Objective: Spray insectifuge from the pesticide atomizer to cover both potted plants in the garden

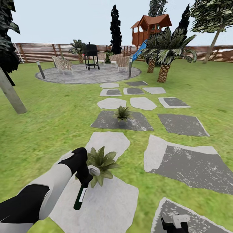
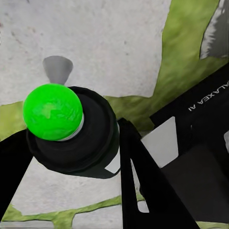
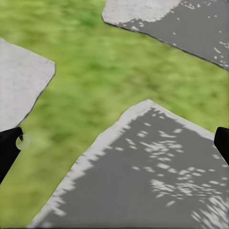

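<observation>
Dark-green pesticide atomizer [image 1: 84, 186] steeply tilted, trigger head up toward near potted plant [image 1: 101, 162].

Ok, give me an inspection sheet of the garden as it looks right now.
Surface: grass lawn with grey stepping stones.
Job's things: pesticide atomizer held in left gripper, trigger head close to the near potted plant; far potted plant on a dark stone.
Clutter: nothing seen.
Grippers: left shut on the atomizer; right gripper low over a dark stone, open, empty.
Cables: nothing seen.
Surroundings: round patio with grill and chairs, wooden fence, playhouse, palms.
</observation>
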Robot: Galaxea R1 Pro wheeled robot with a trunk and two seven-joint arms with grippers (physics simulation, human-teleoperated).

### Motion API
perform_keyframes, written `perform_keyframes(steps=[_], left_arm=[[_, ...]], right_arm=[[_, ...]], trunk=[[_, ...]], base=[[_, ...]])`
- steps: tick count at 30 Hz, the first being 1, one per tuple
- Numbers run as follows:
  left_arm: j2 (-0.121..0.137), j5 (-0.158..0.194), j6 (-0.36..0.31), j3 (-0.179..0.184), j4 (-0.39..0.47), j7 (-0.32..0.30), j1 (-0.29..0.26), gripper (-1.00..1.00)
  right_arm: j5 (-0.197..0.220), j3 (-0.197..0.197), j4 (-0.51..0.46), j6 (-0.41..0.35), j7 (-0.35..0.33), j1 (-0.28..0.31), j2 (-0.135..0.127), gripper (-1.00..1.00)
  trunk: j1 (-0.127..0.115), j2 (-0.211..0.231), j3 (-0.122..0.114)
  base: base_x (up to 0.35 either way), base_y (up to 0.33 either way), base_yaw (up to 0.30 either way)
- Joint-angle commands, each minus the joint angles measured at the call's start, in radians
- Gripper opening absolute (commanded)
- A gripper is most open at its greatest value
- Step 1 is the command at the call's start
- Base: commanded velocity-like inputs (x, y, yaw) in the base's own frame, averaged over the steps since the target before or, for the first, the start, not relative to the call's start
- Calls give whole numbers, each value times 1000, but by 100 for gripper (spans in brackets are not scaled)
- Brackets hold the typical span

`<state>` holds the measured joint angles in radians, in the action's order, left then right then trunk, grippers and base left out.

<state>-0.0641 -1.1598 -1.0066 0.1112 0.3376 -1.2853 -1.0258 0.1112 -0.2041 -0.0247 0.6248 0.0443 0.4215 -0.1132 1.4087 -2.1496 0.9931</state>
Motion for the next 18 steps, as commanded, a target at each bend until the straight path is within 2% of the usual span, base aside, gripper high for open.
perform_keyframes(steps=[1, 4, 7, 8, 11, 13, 14, 15, 18], left_arm=[[0, -9, -9, 1, 2, -10, 0, -100], [4, -11, -9, 3, 2, -6, 2, -100], [26, -35, -8, -1, 0, 49, 10, -100], [51, -32, -8, -9, 0, 93, 32, -100], [54, -27, -7, -16, 3, 106, 67, -100], [51, -26, -7, -46, 3, 108, 72, -100], [50, -26, -7, -85, 4, 117, 74, -100], [49, -26, -6, -117, 4, 137, 74, -100], [37, -20, -5, -176, 12, 238, 75, -100]], right_arm=[[10, -9, 0, 3, 2, 0, 0, 100], [10, -9, 0, 3, 2, 0, 0, 100], [10, -9, 1, 3, 2, 0, 0, 100], [10, -9, 1, 3, 2, 0, 0, 100], [9, -9, 1, 3, 0, 0, 0, 100], [8, -9, 1, 3, -1, 0, 0, 100], [8, -10, 1, 3, -2, 0, 0, 100], [8, -10, 2, 3, -3, 0, 1, 100], [8, -11, 2, 3, -5, 0, 1, 100]], trunk=[[0, 0, 1], [0, 0, 1], [0, 0, 1], [0, 0, 1], [0, 0, 1], [0, 0, 1], [0, 0, 1], [0, 0, 1], [0, 0, 1]], base=[[-49, -6, 45], [-16, -2, 15], [-3, 0, 2], [0, 0, 0], [0, 0, 0], [0, 0, 0], [0, 0, 0], [0, 0, 0], [0, 0, 0]])
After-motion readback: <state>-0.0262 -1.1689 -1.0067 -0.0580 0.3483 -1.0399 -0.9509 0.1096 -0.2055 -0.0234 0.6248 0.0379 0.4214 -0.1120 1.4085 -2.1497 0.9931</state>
